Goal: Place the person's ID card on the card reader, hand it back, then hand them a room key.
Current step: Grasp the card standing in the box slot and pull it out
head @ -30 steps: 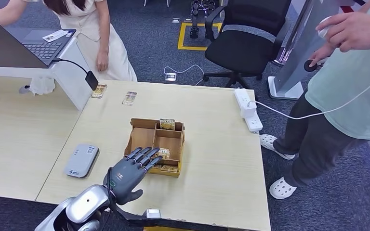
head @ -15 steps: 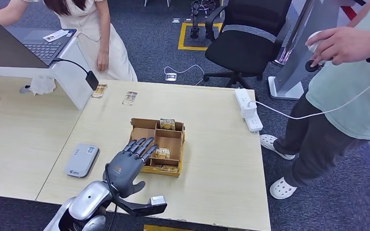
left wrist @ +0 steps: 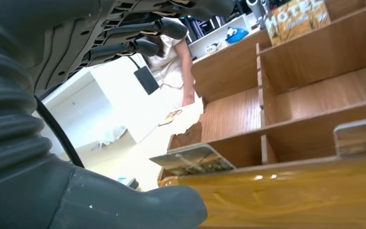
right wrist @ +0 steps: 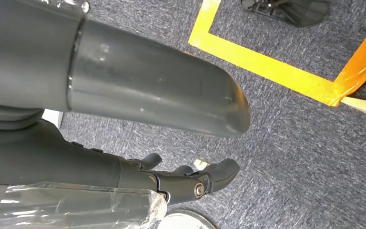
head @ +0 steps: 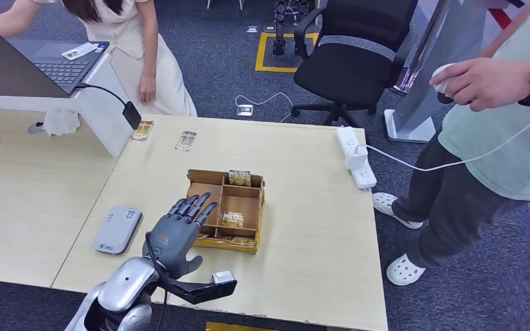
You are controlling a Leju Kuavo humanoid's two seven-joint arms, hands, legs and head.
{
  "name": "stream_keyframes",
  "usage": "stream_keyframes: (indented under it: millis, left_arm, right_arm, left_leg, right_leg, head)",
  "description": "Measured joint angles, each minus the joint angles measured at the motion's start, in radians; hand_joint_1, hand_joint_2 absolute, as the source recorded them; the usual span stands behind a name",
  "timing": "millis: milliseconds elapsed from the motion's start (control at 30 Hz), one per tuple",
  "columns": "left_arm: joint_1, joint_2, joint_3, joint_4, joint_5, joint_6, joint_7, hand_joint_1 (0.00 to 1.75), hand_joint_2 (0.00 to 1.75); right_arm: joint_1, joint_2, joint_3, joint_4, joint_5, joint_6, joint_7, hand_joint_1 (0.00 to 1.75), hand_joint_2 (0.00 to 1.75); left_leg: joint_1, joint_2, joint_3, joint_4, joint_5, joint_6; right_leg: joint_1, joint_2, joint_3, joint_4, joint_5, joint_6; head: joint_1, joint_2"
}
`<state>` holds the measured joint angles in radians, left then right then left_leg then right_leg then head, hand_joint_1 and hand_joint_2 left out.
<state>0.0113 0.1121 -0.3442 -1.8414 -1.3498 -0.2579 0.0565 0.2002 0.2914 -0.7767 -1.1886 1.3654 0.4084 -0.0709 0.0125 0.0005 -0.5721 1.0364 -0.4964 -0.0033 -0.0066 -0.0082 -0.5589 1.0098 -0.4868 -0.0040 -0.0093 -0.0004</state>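
Observation:
My left hand (head: 177, 232) hovers with its fingers spread over the left side of the wooden divided box (head: 261, 207), holding nothing. In the box, one HOTEL key card (head: 232, 219) stands in a middle cell and another (head: 239, 178) at the far side. The left wrist view has my hand (left wrist: 76, 71) just above the box's cells (left wrist: 290, 95), a HOTEL card (left wrist: 298, 16) and a flat card (left wrist: 190, 159) at the near wall. The grey card reader (head: 117, 229) lies left of the box. My right hand (right wrist: 186, 179) hangs over the carpet, holding nothing.
Two loose cards (head: 142, 129) (head: 185, 141) lie at the table's far side. A person in white stands by a laptop (head: 62, 65) at the far left. Another person (head: 497, 124) stands right of the table, holding a small white object. A power strip (head: 355, 155) lies near the right edge.
My left hand has slid left and slightly forward, from the box's middle to its left cells. The hand of the person on the right has drifted left.

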Motion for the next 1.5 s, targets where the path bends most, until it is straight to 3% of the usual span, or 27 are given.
stream_keyframes:
  millis: [433,1367,1500]
  left_arm:
    - [0.019,-0.03,0.062,0.022,-0.012,-0.011,0.004,0.0,1.75]
    - [0.035,-0.06,0.104,0.04,-0.059,-0.017,0.008,0.0,1.75]
    - [0.037,-0.067,0.121,0.046,-0.074,-0.019,0.01,0.54,1.75]
  right_arm:
    - [-0.001,0.0,0.005,-0.006,-0.006,0.003,0.005,0.0,0.0]
    - [-0.001,0.0,0.022,-0.028,-0.024,0.016,0.013,0.0,0.0]
    - [-0.001,0.0,0.028,-0.037,-0.032,0.022,0.016,0.0,0.0]
  left_leg:
    - [0.0,0.0,0.0,0.0,0.0,0.0]
    - [0.0,0.0,0.0,0.0,0.0,0.0]
    - [0.0,0.0,0.0,0.0,0.0,0.0]
  right_leg:
    - [0.0,0.0,0.0,0.0,0.0,0.0]
    - [0.0,0.0,0.0,0.0,0.0,0.0]
    - [0.0,0.0,0.0,0.0,0.0,0.0]
  head:
    - [0.0,0.0]
    - [0.0,0.0]
    - [0.0,0.0]
